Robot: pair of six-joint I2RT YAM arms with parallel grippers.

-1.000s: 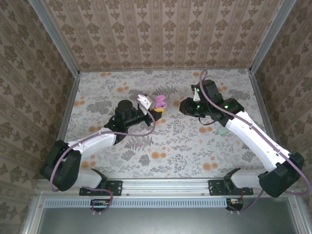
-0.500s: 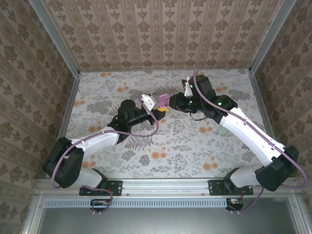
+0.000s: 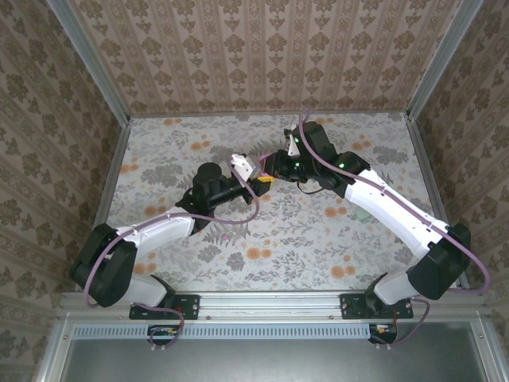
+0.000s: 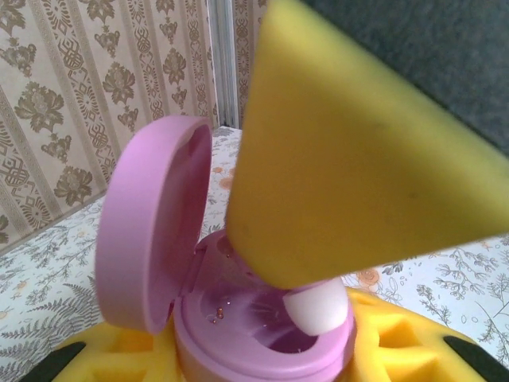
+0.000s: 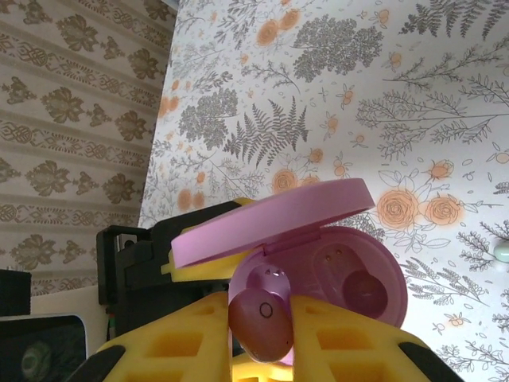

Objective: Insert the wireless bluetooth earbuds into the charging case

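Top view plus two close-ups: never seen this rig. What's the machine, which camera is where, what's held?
Two robot arms bolted at the near edge of a floral table. The top view looks down from above and behind: left arm on the left, right arm on the right. The two close-ups come from a camera on each wrist, so the yellow fingers at the bottom are that arm's own. The left tool grips a pink case, lid open. The right tool pinches an earbud and has it right at the case's open base.
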